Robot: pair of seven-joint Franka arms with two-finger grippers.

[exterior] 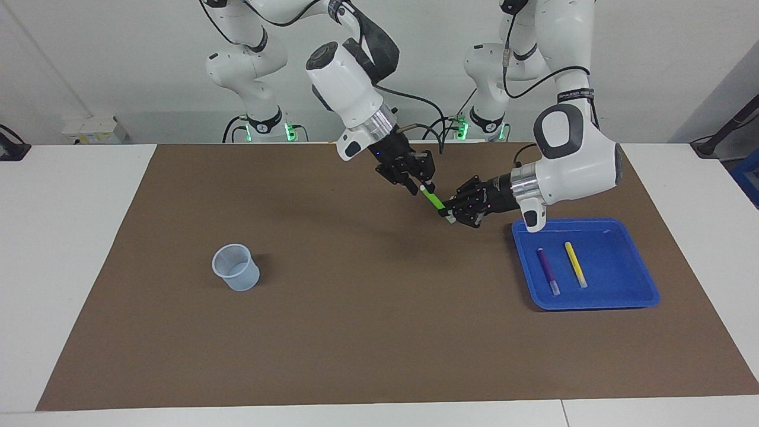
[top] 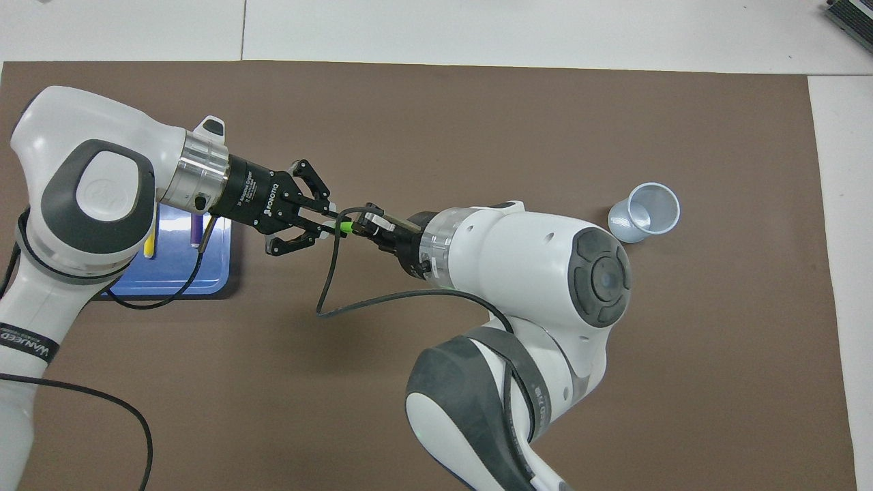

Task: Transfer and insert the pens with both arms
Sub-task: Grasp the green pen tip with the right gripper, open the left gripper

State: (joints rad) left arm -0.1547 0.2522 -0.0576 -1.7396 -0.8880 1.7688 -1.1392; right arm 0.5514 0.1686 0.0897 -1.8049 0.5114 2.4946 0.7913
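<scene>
Two hands meet over bare brown mat just right of centre in the facing view, both at the green pen (exterior: 433,200). Left hand (exterior: 452,212), coming in from the right of that frame, lies almost level and pinches the pen's lower, whitish end. Right hand (exterior: 422,185), reaching down from the upper middle, has its fingers at the pen's upper end; they are still partly open, so the pen is held by the left hand alone, slanting, clear of the surface. Overhead view: same pen (top: 346,228) shows only as a short green stub at frame centre-left, between left hand (top: 326,222) and right hand (top: 363,227); the rest is hidden by fingers and a looping black cable (top: 327,273). Blue tray (exterior: 640,296) sits at lower right of the facing view, at the left arm's end of the surface. In it lie the purple pen (exterior: 547,270) and the yellow pen (exterior: 575,264), side by side, near each other but apart, roughly parallel. Overhead, the tray (top: 211,273) is mostly covered by the left arm; just slivers of yellow pen (top: 149,247) and purple pen (top: 196,230) peek out. Translucent cup (exterior: 236,267) stands upright and alone at centre-left of the facing view, well apart from tray and hands; overhead it is at the right (top: 645,212).
</scene>
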